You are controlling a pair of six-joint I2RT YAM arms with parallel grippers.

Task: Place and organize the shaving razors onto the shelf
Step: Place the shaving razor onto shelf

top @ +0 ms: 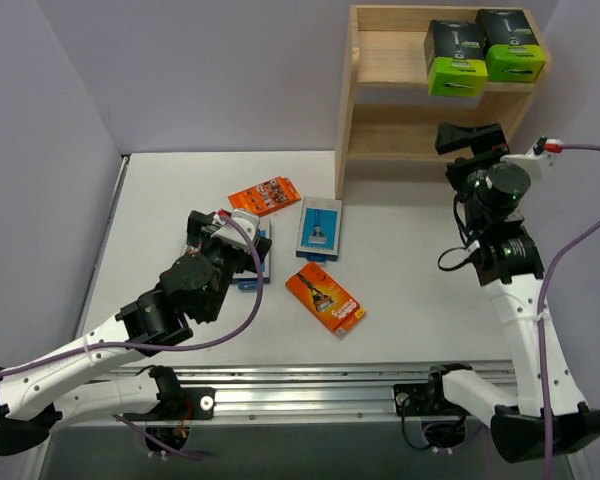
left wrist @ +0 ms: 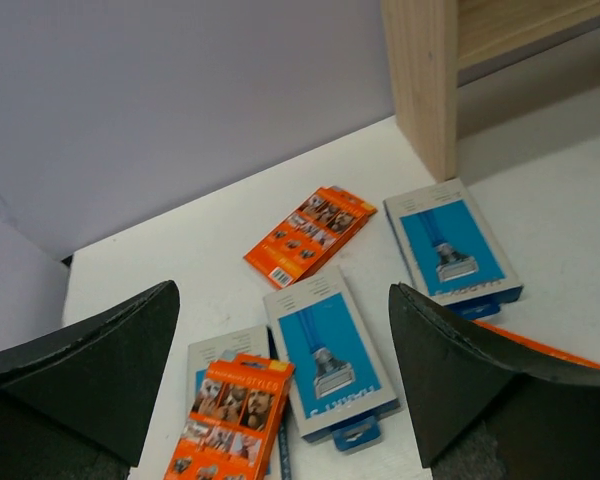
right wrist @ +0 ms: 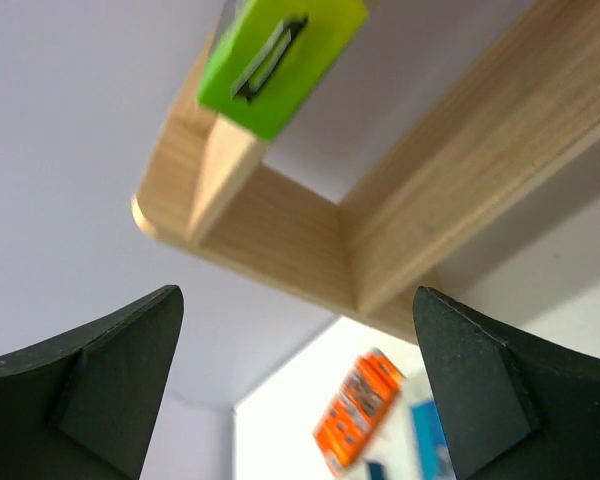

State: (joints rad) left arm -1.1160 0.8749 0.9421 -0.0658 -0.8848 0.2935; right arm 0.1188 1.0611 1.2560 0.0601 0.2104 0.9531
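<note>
The wooden shelf (top: 360, 90) stands at the back right. Two black boxes with lime-green ends (top: 456, 58) (top: 512, 45) sit on its upper tier. On the table lie an orange pack (top: 264, 195), a light-blue card (top: 320, 228) and another orange pack (top: 325, 298). My left gripper (top: 242, 240) is open and empty above a cluster: a light-blue card (left wrist: 328, 362), and a third orange pack (left wrist: 232, 415) lying on another light-blue card (left wrist: 212, 365). My right gripper (top: 470, 140) is open and empty in front of the shelf's lower tier (right wrist: 310, 250).
The shelf's left side panel (left wrist: 420, 80) stands just beyond the far light-blue card (left wrist: 452, 248). Purple walls close in the left and back. A metal rail (top: 310, 385) runs along the table's near edge.
</note>
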